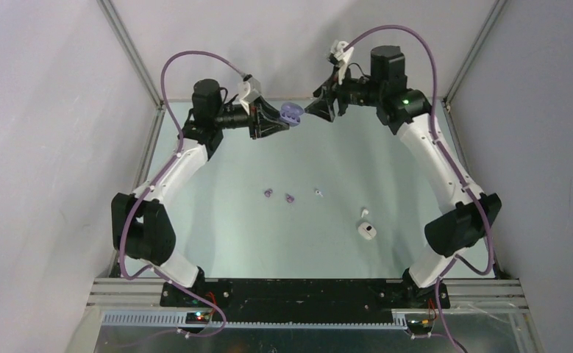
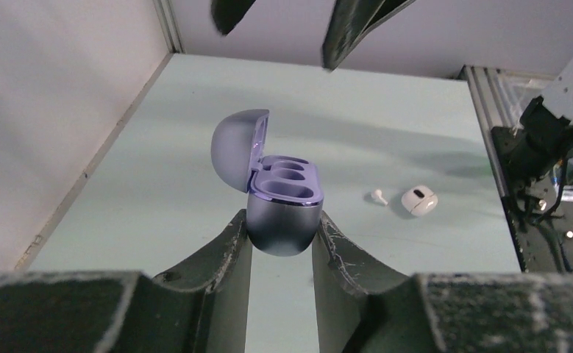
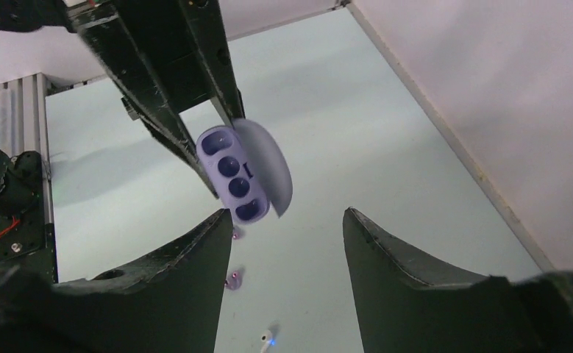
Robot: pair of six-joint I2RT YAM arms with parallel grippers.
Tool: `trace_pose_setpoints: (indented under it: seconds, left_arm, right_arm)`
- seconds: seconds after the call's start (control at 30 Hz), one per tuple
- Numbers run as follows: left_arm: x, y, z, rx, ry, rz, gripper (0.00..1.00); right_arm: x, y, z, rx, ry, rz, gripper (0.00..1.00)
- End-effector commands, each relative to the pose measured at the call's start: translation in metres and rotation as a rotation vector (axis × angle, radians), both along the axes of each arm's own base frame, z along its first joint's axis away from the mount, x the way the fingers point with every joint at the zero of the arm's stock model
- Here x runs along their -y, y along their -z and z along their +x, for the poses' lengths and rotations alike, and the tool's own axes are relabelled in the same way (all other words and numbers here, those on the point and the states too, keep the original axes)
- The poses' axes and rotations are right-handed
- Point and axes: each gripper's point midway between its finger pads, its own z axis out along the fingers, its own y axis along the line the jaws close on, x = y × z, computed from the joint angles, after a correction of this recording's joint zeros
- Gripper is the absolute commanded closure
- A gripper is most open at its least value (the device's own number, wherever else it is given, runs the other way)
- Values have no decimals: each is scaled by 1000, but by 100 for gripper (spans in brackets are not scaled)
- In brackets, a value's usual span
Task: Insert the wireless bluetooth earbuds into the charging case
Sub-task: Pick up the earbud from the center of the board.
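Note:
My left gripper [image 1: 285, 119] is shut on the open pale purple charging case [image 1: 291, 112] and holds it high above the far part of the table. In the left wrist view the case [image 2: 283, 198] sits between the fingertips with its lid up and all four wells empty. My right gripper [image 1: 310, 109] is open and empty, facing the case from the right; in the right wrist view the case [image 3: 233, 175] hangs just beyond its left finger. Two purple earbuds [image 1: 268, 193] [image 1: 290, 198] and two white earbuds [image 1: 318, 192] [image 1: 364, 212] lie on the table.
A small white case [image 1: 367, 231] lies on the table right of centre, next to one white earbud; it also shows in the left wrist view [image 2: 419, 199]. Grey walls with metal frame rails close in the back and both sides of the table.

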Motion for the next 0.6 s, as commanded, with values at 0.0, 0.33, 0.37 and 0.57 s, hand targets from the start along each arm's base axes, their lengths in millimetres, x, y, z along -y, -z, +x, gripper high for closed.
trace_pose_setpoints:
  seconds: [0.0,0.33,0.37,0.57]
  left_arm:
    - [1,-40,-5,17,13,-103,100]
    - [-15,-75,6,-98,-197,-317,100]
    - [-18,-80,1,-104,-201,-331,100]
    - [-46,-83,-11,-104,-340,-374,100]
  right_arm:
    - [27,-41,-26,51,31,40,38]
    - [34,32,-37,-65,21,-50,47]
    - [34,50,-37,-69,7,-84,49]
    - [24,134,-24,-220,20,-234,59]
